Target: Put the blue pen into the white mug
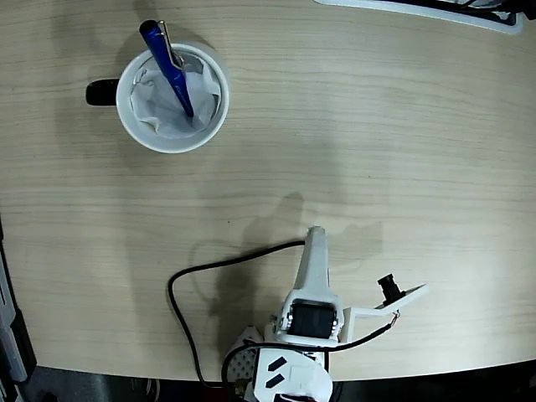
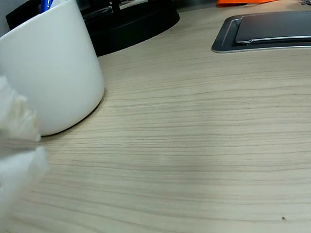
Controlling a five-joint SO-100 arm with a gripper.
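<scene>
The white mug (image 1: 123,94) stands at the upper left of the table in the fixed view, its black handle (image 1: 100,92) pointing left and crumpled white paper (image 1: 159,115) lining it. The blue pen (image 1: 172,71) leans inside the mug, its clip end sticking out over the far rim. My gripper (image 1: 316,236) is low and far from the mug, near the table's front edge, looking shut and empty. The wrist view has the mug (image 2: 53,73) at the left, a bit of the blue pen (image 2: 46,5) above its rim, and a blurred white finger (image 2: 14,145) at the left edge.
A black cable (image 1: 188,276) loops on the table left of the arm's base. In the wrist view, a flat grey device (image 2: 272,31) lies at the back right and a black round base (image 2: 131,24) sits behind the mug. A white object (image 1: 419,10) lies along the top edge.
</scene>
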